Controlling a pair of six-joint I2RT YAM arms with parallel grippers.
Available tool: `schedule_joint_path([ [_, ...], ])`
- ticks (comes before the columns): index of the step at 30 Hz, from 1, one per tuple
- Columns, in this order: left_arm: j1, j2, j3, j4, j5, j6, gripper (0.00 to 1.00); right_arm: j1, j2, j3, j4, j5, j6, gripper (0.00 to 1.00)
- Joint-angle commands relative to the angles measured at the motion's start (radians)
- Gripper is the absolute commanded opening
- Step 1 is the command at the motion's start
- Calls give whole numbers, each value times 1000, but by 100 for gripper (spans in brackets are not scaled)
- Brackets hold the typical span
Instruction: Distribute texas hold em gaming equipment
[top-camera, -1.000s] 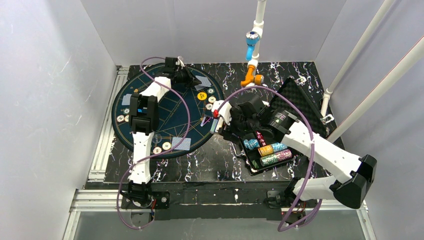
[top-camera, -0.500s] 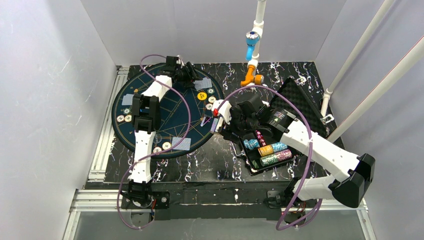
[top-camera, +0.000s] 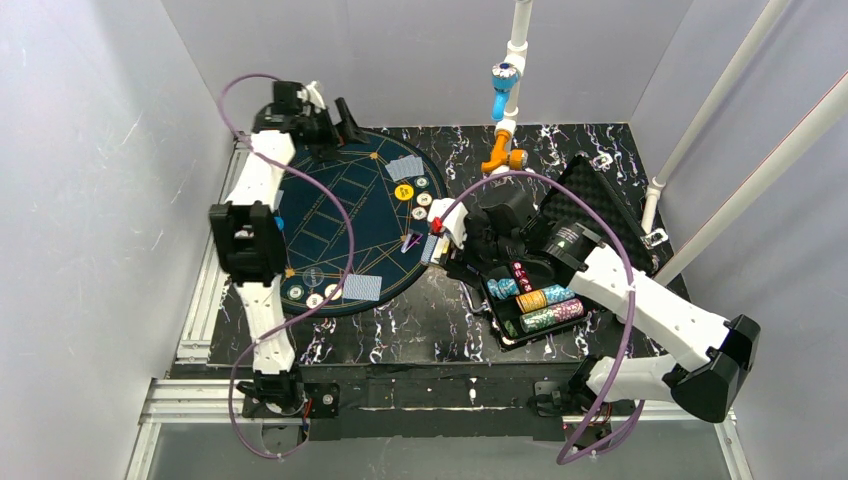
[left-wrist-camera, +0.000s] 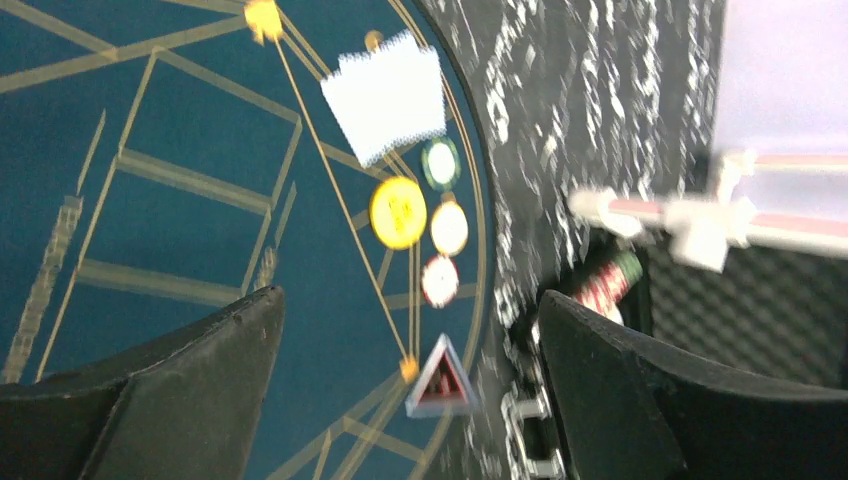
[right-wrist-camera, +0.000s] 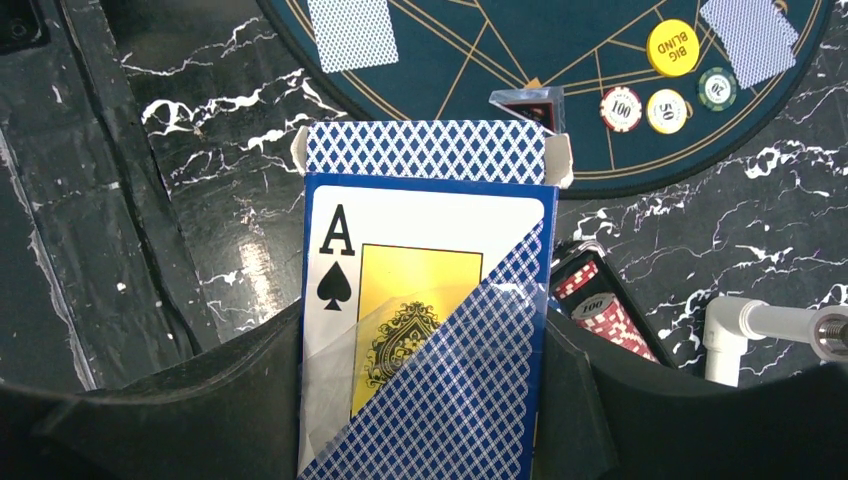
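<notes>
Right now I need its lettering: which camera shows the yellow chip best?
Right wrist: the yellow chip is sharp and reads BIG BLIND. The left wrist shows the chip blurred; the top view shows only a small yellow dot.

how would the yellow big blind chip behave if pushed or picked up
The yellow chip lies flat on the mat, so it likely gives little edge to pinch and would slide rather than tip. It looks a rigid disc, probably stiff; set on edge it could roll. The chips beside it may get nudged.

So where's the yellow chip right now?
In the top view, the yellow chip lies near the right edge of the round blue mat, right beside a blue-backed card.
</notes>
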Motion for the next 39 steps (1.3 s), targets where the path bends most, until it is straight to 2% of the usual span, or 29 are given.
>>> schedule_joint_path([
  [1, 30, -309, -158, -205, 262, 181, 98, -5, -50, -14, 112, -35, 9, 1],
  [3, 32, -425, -277, -242, 363, 217, 98, -5, -48, -14, 122, -58, 14, 1],
  [6, 24, -592, -466, -247, 541, 183, 98, -4, -41, -9, 130, -81, 16, 1],
  [10, -29, -760, -672, -182, 717, 146, 98, -4, -25, -2, 143, -125, 21, 1],
  [16, -177, -916, -846, -27, 676, 37, 98, 10, -12, 1, 167, -165, 34, 1],
  [21, -270, -944, -909, 8, 606, 8, 90, 25, -8, 8, 177, -179, 39, 1],
  [30, -299, -909, -925, 4, 536, 9, 73, 57, 3, 18, 174, -183, 16, 1],
  [33, -300, -920, -928, -52, 510, 41, 67, 57, 3, 26, 176, -182, 16, 1],
  [39, -298, -956, -951, -129, 477, 97, 59, 60, -7, 27, 159, -177, -16, 1],
])
